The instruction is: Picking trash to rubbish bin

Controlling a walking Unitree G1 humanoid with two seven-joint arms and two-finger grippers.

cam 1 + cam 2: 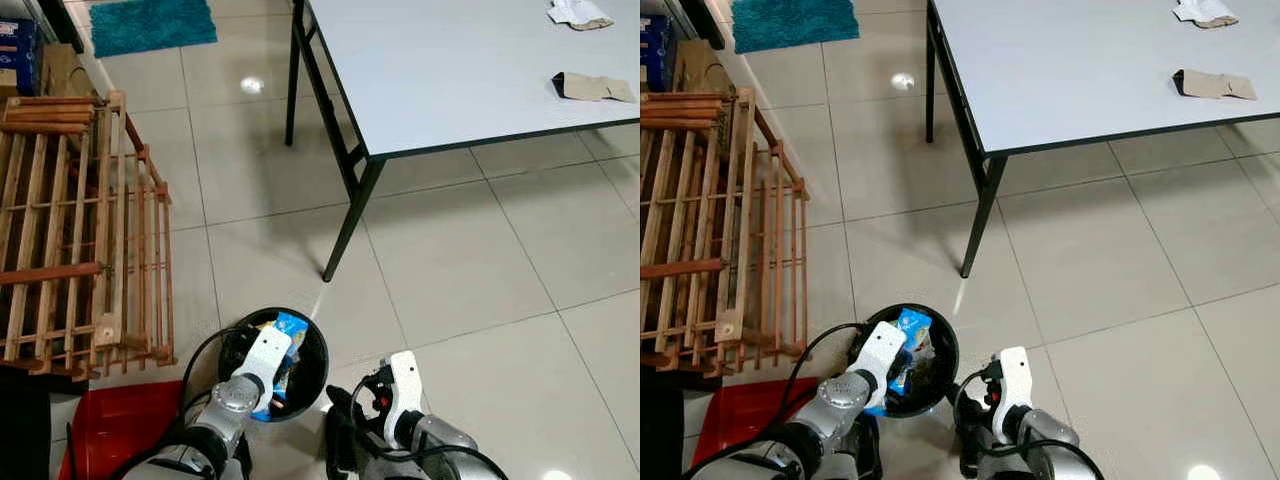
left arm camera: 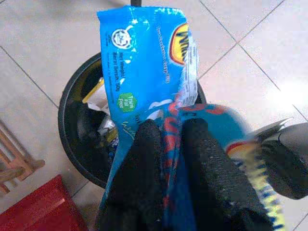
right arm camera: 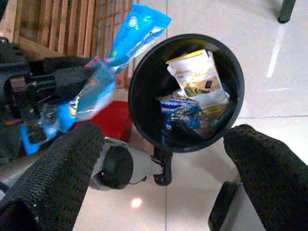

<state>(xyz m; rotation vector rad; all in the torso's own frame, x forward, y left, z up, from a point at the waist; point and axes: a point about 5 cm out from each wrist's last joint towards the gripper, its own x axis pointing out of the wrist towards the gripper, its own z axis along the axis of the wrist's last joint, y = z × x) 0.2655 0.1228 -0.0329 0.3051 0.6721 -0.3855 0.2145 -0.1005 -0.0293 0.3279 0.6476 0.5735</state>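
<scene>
Left gripper [image 2: 168, 144] clamped on blue snack wrapper [image 2: 144, 67] above black rubbish bin [image 3: 144, 72]; right gripper [image 3: 159, 178] spread wide beside it.

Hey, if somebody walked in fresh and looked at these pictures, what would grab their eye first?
Probably the bright blue snack wrapper pinched in the left gripper, held over the rim of the black rubbish bin, which has other packets inside. The right gripper hangs open beside the bin. Farther off, two crumpled scraps lie on the grey table.
</scene>
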